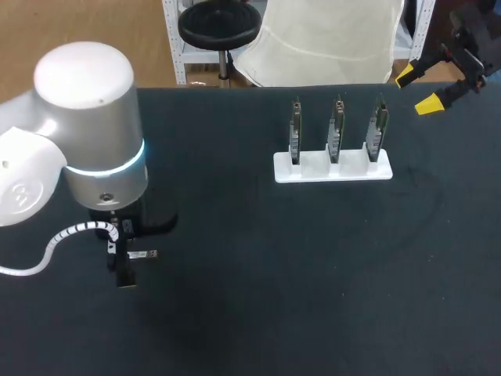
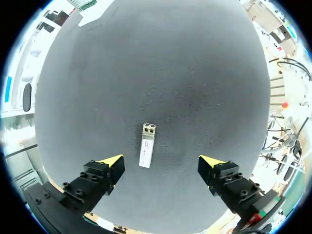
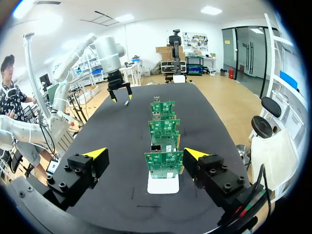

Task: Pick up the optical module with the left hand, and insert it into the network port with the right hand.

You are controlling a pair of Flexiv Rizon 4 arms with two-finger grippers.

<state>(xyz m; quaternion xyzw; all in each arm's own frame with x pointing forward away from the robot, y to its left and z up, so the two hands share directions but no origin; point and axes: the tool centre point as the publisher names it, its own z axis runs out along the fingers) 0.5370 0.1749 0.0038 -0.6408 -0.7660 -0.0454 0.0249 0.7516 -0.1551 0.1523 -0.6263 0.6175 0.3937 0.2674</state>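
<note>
Left hand is hovering released above the optical module lying flat on the desk, likely lining up a grasp; right hand, also released, is facing the port boards.

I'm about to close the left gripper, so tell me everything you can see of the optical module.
The optical module is a small, slim, silvery, metal-looking bar whose darker end points away from the left gripper. It lies flat on the black table, alone, seen between the gripper's open fingers, and neither finger touches it.
</note>
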